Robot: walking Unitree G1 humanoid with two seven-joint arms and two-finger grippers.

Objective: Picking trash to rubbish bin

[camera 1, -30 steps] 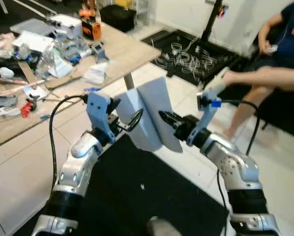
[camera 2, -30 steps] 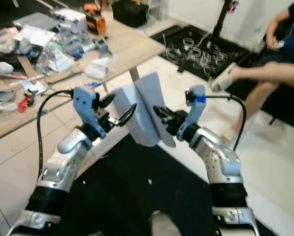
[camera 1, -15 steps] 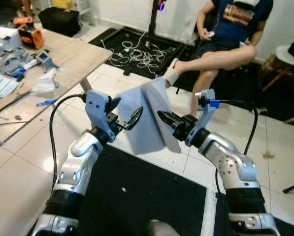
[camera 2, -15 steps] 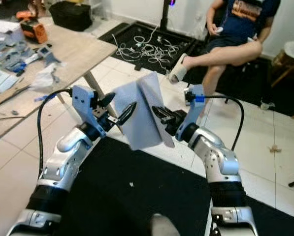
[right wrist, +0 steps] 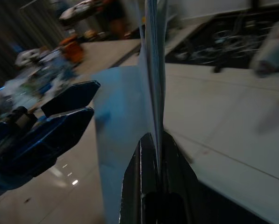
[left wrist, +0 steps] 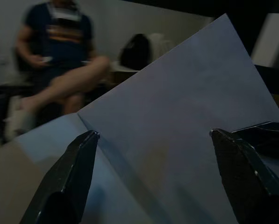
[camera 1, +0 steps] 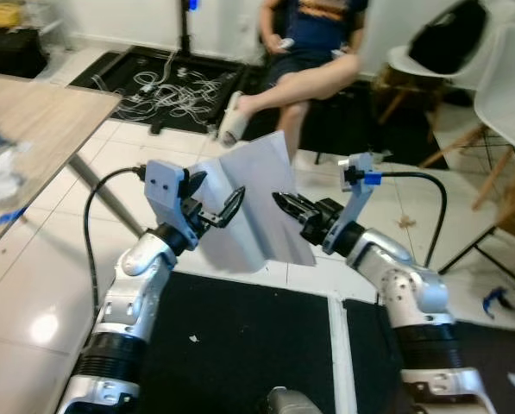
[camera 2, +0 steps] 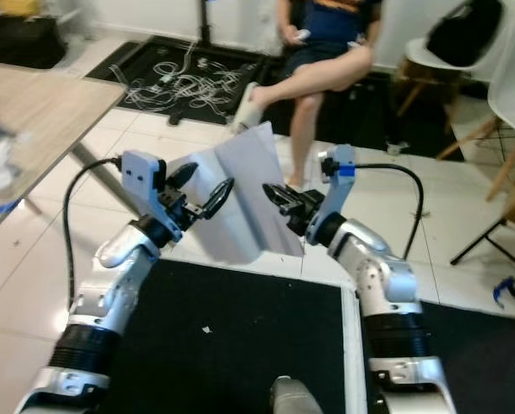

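Note:
A folded sheet of pale blue-white paper [camera 1: 255,203] hangs in the air in front of me, above the tiled floor. My right gripper [camera 1: 280,201] is shut on its right-hand edge; in the right wrist view the fingers [right wrist: 151,154] pinch the sheet [right wrist: 151,70] edge-on. My left gripper [camera 1: 216,191] stands open at the sheet's left side. In the left wrist view its two fingertips [left wrist: 90,137] are spread wide with the paper [left wrist: 176,116] just beyond them, not clamped.
A person [camera 1: 313,39] sits at the back with one leg crossed over the other. A wooden table [camera 1: 33,108] stands at left, with tangled cables [camera 1: 166,82] on a dark mat behind it. White chairs [camera 1: 499,78] stand at right. A black mat [camera 1: 240,345] lies under my arms.
The camera has swung to the right: the table slid off to the left, the seated person and chairs came into view. Both grippers and the paper have swung round with it.

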